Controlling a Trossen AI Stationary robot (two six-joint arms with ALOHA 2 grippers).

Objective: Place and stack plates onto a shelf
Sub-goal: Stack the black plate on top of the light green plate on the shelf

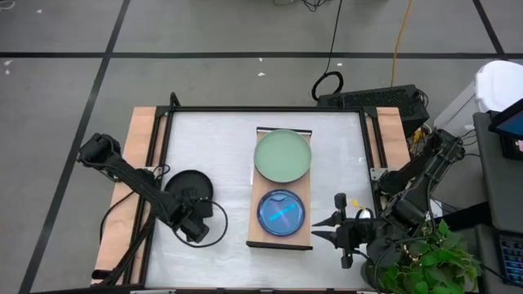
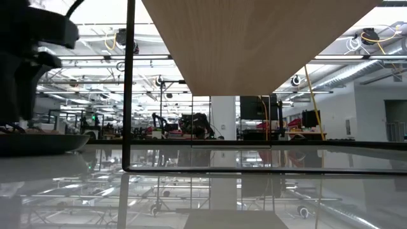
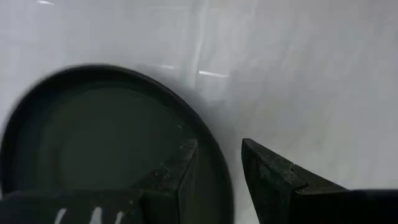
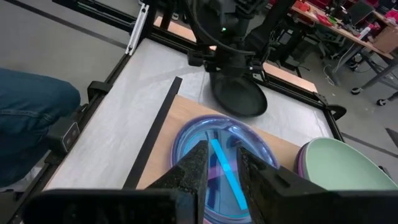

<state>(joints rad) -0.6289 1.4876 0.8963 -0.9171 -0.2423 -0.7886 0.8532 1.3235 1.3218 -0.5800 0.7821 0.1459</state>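
Note:
A black plate (image 1: 188, 186) lies flat on the white tabletop at the left. My left gripper (image 3: 219, 168) is open and points down over the plate's near rim (image 3: 214, 155). One finger stands over the plate's inside and the other outside it, and I see no touch. The light-wood shelf (image 1: 255, 233) holds a sage-green plate (image 1: 283, 155) at its far end, with a purple rim (image 4: 300, 160) showing under it. A blue plate (image 1: 282, 212) sits at its near end. My right gripper (image 4: 222, 168) hovers open, narrowly, to the right of the shelf with nothing between its fingers.
A dark frame (image 1: 245, 109) borders the tabletop, with wooden strips (image 1: 139, 139) outside it. The shelf's thin dark leg (image 2: 130, 83) stands on the table. A green plant (image 1: 425, 261) sits at the near right. A person's leg in jeans (image 4: 31, 112) shows beside the table.

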